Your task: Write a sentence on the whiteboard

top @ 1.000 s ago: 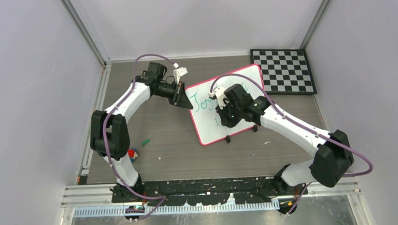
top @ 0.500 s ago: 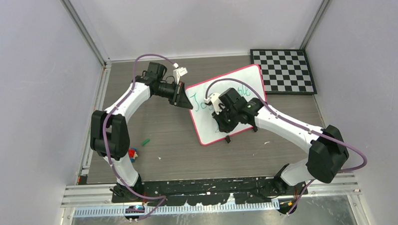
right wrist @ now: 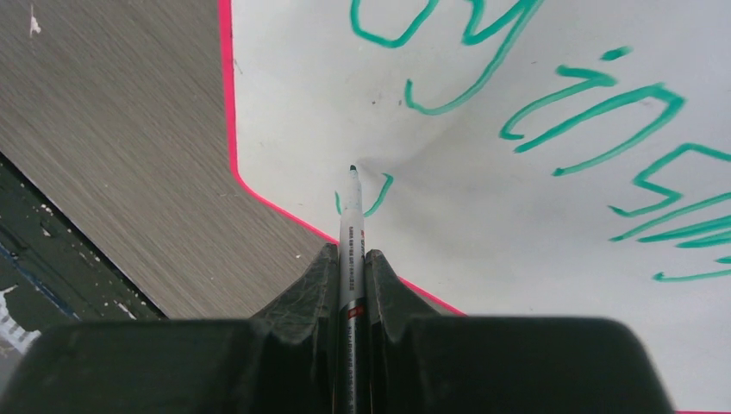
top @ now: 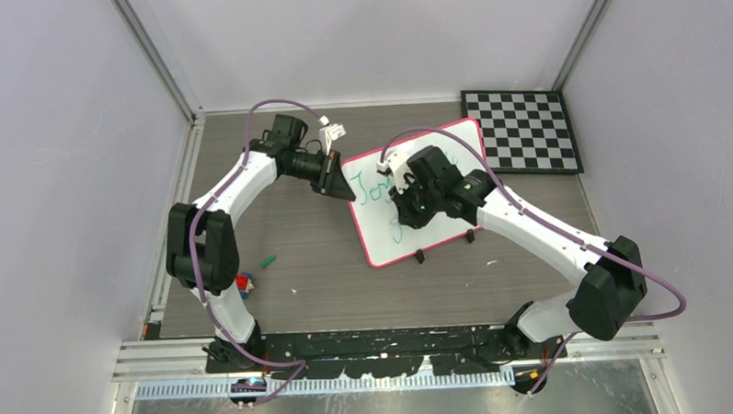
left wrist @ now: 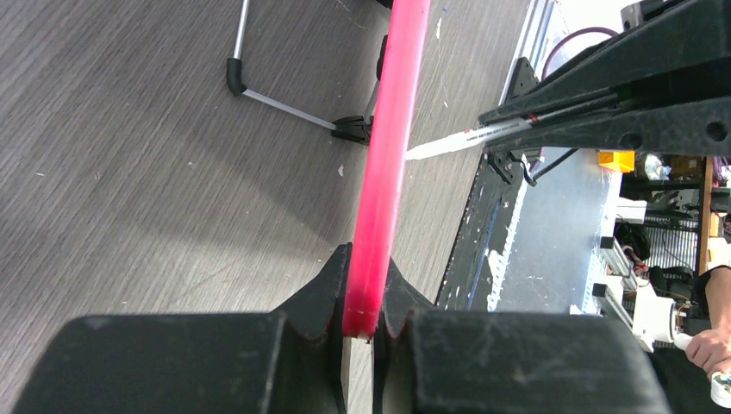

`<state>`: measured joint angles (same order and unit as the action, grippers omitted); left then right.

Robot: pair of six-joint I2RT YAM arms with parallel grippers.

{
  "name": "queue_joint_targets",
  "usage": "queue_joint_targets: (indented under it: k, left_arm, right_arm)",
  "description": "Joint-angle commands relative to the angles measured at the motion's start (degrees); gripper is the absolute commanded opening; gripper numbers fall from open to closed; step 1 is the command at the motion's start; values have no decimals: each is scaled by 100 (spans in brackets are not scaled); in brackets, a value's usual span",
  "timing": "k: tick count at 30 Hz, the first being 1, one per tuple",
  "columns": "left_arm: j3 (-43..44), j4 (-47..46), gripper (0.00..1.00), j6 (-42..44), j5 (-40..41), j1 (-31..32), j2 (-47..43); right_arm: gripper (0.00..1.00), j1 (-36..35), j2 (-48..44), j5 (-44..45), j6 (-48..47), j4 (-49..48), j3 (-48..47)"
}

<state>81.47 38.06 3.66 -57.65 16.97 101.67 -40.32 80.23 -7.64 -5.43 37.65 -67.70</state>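
- The left tool (left wrist: 360, 323) is pinched narrow on the pink rim of the whiteboard (left wrist: 392, 129), which runs edge-on straight ahead of it, above the surface (left wrist: 129, 155).
- The right tool (right wrist: 352, 263) is clamped on a marker (right wrist: 349, 224), with the tip just ahead at the board's face, near a corner.
- The sentence (right wrist: 552, 112) has a first green line beyond and right of that tip.
- The second line is barely begun, with one small stroke beside the tip.
- Most of that second line looks left to write.
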Motion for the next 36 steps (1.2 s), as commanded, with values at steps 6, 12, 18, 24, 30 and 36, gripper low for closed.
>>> queue_joint_targets:
  k: [6,12,18,24,30,36]
  left_arm:
    - [110,-76,0,91,131,8,-70]
    - [97,-84,0,91,131,8,-60]
    - [117,-80,0,100,132,10,-51]
    - [124,-78,0,95,112,8,-51]
    - [124,-74,0,100,96,8,-55]
    - [106,-114,0,91,100,8,-51]
  right_arm:
    - [0,113,-83,547,95,-170,-424]
    - [0,135,-26,693,28,-162,-340]
    - [0,129,-86,520,-17,-10,-295]
    - [0,193,-335,164,-28,288,-309]
    - [0,322,-444,147,-69,345,-104]
    - [0,319,-304,401,-39,193,-55]
